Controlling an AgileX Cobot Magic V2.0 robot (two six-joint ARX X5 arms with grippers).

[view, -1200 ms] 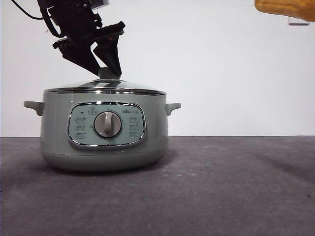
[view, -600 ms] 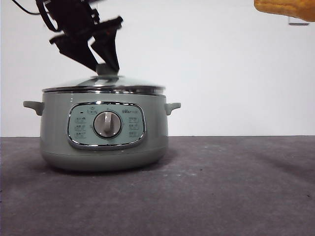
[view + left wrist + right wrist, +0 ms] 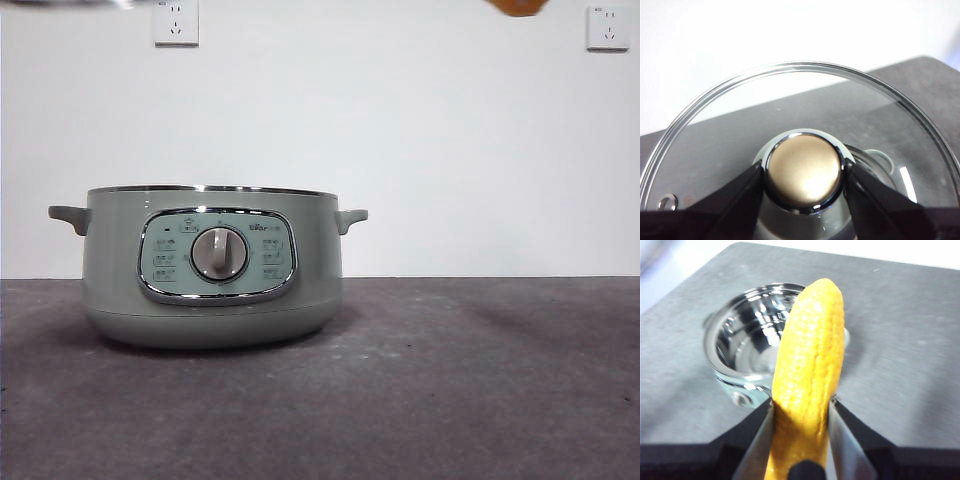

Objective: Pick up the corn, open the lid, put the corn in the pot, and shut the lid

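The sage-green pot stands open on the table, its shiny inside showing in the right wrist view. My left gripper is shut on the knob of the glass lid, held high above the table. Only a sliver of the lid's rim shows at the front view's top left edge. My right gripper is shut on the yellow corn, which hangs in the air near and above the pot. A bit of the corn peeks in at the front view's top edge.
The pot's control panel and silver dial face the front camera, with small handles on both sides. Two wall sockets sit high on the white wall. Dark grey tabletop stretches to the pot's right.
The left gripper has lifted the lid off the pot and up, almost out of the front view. The corn has shifted left and higher along the top edge.
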